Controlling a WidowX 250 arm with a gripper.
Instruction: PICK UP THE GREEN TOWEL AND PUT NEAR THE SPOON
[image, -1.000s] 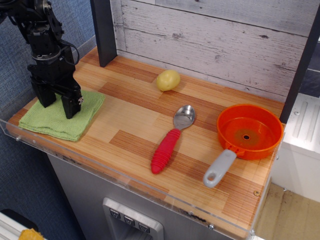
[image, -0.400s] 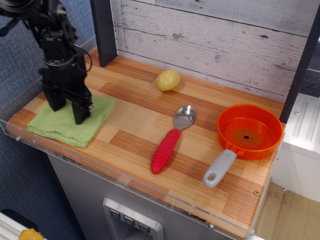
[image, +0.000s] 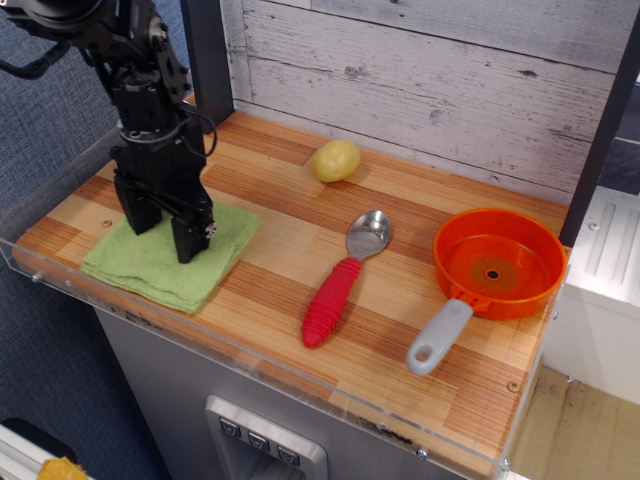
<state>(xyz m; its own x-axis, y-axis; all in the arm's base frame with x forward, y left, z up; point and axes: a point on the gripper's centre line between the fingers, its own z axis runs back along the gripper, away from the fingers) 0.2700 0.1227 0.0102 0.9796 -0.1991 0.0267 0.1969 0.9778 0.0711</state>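
Note:
The green towel (image: 150, 268) lies flat on the left part of the wooden counter (image: 290, 215), a hand's width left of the spoon. The spoon (image: 343, 277), with a shiny metal bowl and a red ribbed handle, lies in the middle of the counter. My black gripper (image: 167, 232) points straight down onto the towel's middle. Its two fingers (image: 190, 238) press into the cloth, with a small pinch of towel between them. The part of the towel under the gripper is hidden.
A yellow potato-like object (image: 337, 160) sits behind the spoon. An orange pan (image: 497, 262) with a grey handle is at the right. A dark post (image: 205, 60) stands at the back left. A clear plastic lip (image: 250, 360) runs along the front edge.
My gripper and the green towel have moved together to the right, towards the spoon. The spoon, pan and yellow object have not moved.

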